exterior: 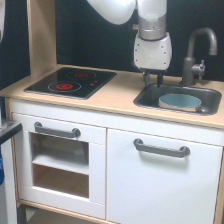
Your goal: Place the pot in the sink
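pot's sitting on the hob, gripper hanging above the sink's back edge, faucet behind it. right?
Not quite. The exterior view shows the pot inside the sink, not on the hob, which holds nothing. The rest stands: the gripper hangs above the sink's back edge, with the faucet behind.

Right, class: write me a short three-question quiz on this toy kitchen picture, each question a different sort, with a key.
1. True or false: the pot lies inside the sink.
2. Multiple choice: the gripper hangs above
A. the hob
B. the sink's end on the exterior view's left
C. the tap
3. Fill in: the hob shows ___ rings.

Key: 1 true; 2 B; 3 red.
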You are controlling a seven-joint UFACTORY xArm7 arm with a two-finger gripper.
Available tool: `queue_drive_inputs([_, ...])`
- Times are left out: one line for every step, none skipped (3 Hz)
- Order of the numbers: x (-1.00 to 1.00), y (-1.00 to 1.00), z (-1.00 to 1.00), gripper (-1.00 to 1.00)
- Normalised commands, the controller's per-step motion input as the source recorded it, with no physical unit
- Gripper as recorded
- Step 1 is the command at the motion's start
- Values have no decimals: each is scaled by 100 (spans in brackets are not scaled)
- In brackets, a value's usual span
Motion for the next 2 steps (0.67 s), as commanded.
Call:
queue_drive_inputs([-22, -10, 54, 100])
queue_drive_inputs([-26, -10, 53, 100])
